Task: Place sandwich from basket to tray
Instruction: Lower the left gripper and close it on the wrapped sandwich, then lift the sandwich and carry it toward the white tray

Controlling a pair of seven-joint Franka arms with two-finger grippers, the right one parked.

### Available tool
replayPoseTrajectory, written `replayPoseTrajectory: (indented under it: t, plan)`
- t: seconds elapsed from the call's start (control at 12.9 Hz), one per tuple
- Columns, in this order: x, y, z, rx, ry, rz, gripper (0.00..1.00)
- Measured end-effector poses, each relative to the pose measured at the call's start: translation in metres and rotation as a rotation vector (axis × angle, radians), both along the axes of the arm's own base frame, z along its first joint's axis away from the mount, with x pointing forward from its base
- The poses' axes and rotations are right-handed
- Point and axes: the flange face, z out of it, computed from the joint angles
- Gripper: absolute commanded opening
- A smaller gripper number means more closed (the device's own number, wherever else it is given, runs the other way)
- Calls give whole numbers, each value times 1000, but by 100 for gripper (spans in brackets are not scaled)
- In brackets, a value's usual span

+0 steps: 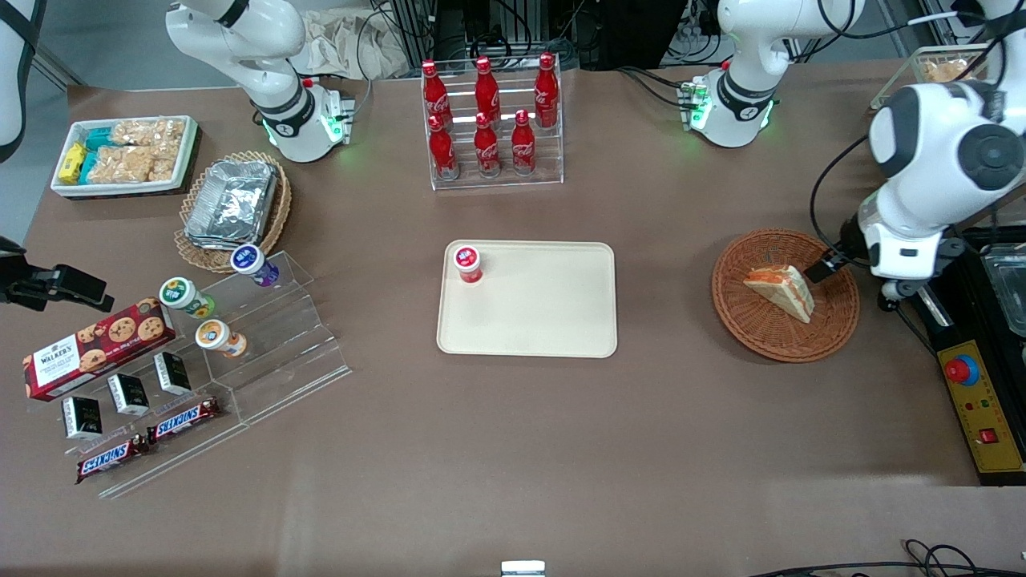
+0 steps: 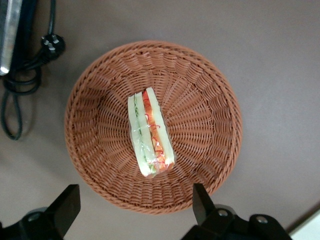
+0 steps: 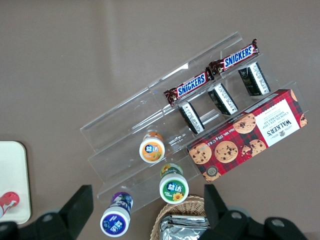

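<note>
The sandwich (image 1: pixel 781 290) is a wrapped triangular wedge with red-orange and green filling. It lies in the round reddish-brown wicker basket (image 1: pixel 753 332) toward the working arm's end of the table. In the left wrist view the sandwich (image 2: pixel 150 132) rests in the middle of the basket (image 2: pixel 205 95). My gripper (image 1: pixel 830 268) hovers above the basket's rim, open and empty; its two fingers (image 2: pixel 200 200) stand wide apart, above the rim and clear of the sandwich. The cream tray (image 1: pixel 553 320) lies flat at the table's middle.
A small red-capped bottle (image 1: pixel 467 263) stands on the tray's corner. A rack of red cola bottles (image 1: pixel 490 120) stands farther from the camera than the tray. A yellow control box (image 1: pixel 982 401) and cables lie beside the basket. Snack displays sit toward the parked arm's end.
</note>
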Motion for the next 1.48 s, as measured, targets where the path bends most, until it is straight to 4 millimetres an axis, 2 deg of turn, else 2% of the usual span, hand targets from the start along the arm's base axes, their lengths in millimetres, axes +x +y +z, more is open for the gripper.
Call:
replayPoseTrajectory:
  t: [0.08,0.47,0.54,0.62,0.7,0.86,1.17,1.32,1.48]
  plan:
    - [-8,-1,-23,-14,-31,17,100]
    - [-33,-3,-104,-35,-95,55,100]
    - [-36,-2,-117,-35,-102,56,92]
    - [-38,-2,-127,-35,-108,58,58]
    - [-40,-1,-135,-34,-112,61,1]
    - [-41,3,-139,-33,-112,71,0]
    - [-37,13,-135,-32,-126,92,0]
    - [-33,12,-123,-33,-145,90,0]
    - [-25,10,-95,-34,-125,83,0]
